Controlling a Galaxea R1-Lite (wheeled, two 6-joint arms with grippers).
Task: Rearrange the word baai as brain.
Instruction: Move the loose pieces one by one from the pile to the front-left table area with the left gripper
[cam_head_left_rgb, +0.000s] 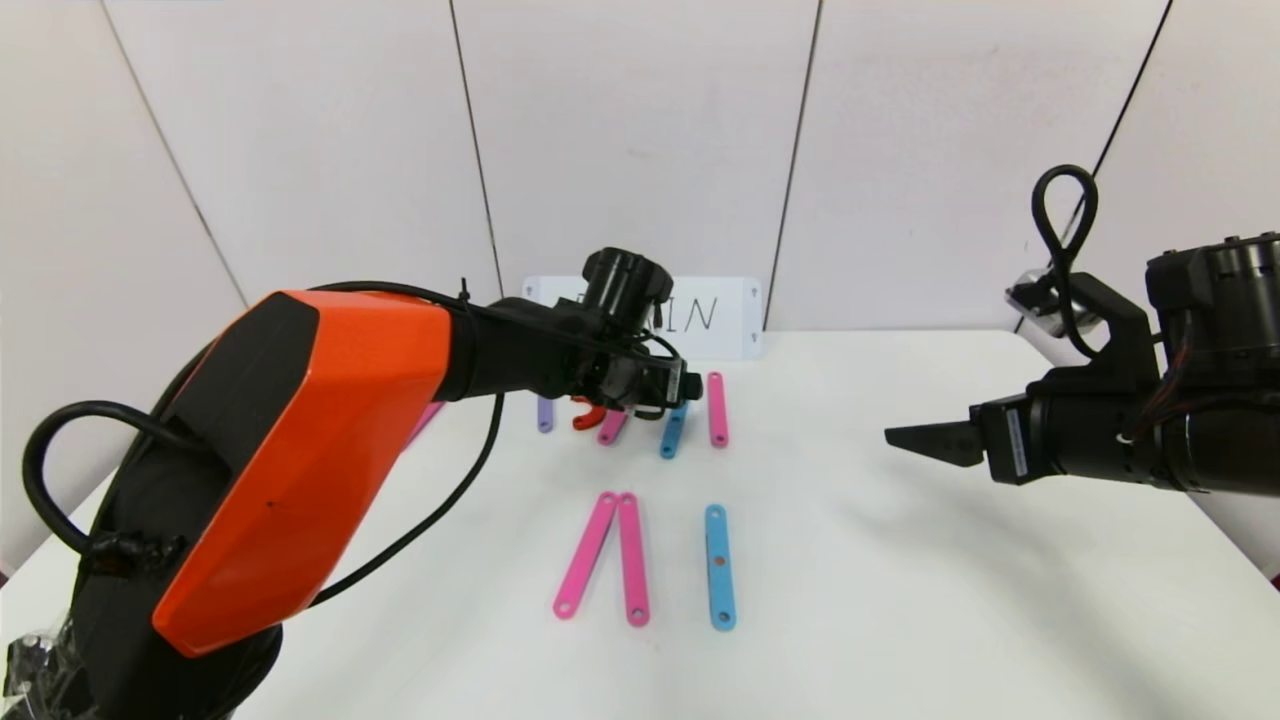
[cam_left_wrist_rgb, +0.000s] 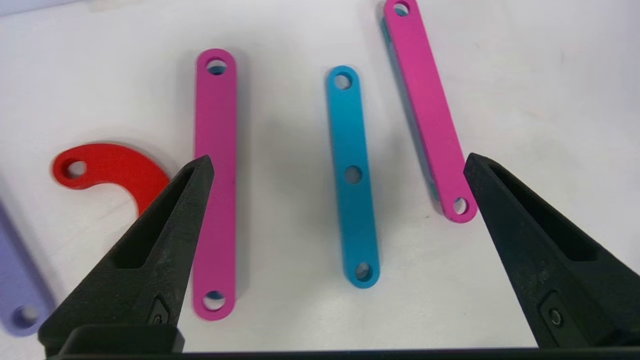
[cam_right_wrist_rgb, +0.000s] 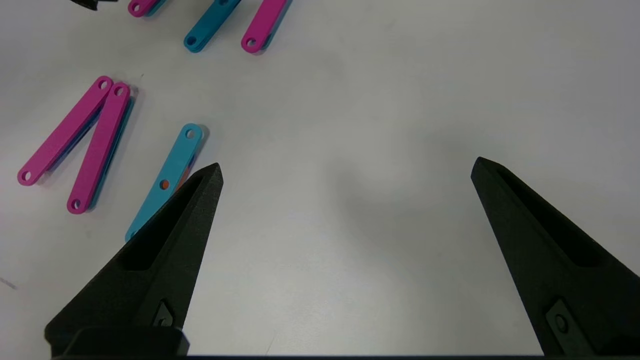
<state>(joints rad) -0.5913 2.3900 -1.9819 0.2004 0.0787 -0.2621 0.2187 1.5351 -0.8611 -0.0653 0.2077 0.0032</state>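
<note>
My left gripper (cam_head_left_rgb: 668, 388) is open and hangs above the far row of pieces. Between its fingers in the left wrist view lie a blue bar (cam_left_wrist_rgb: 352, 175), a pink bar (cam_left_wrist_rgb: 215, 180) and a slanted pink bar (cam_left_wrist_rgb: 429, 107) stacked on a blue one. A red half-ring curve (cam_left_wrist_rgb: 112, 167) and a purple bar (cam_left_wrist_rgb: 17, 280) lie beside them. In the head view the far row shows the purple bar (cam_head_left_rgb: 545, 412), red curve (cam_head_left_rgb: 588, 416), pink bar (cam_head_left_rgb: 612, 427), blue bar (cam_head_left_rgb: 674, 430) and pink bar (cam_head_left_rgb: 716, 408). Nearer lie two pink bars (cam_head_left_rgb: 610, 555) in a V and a blue bar (cam_head_left_rgb: 719, 566). My right gripper (cam_head_left_rgb: 925, 440) is open and empty above bare table.
A white card (cam_head_left_rgb: 715, 315) with handwritten letters stands at the table's back edge, partly hidden by my left arm. Another pink piece (cam_head_left_rgb: 425, 420) shows behind the left arm. The right wrist view shows the V of pink bars (cam_right_wrist_rgb: 75, 145) and the near blue bar (cam_right_wrist_rgb: 167, 177).
</note>
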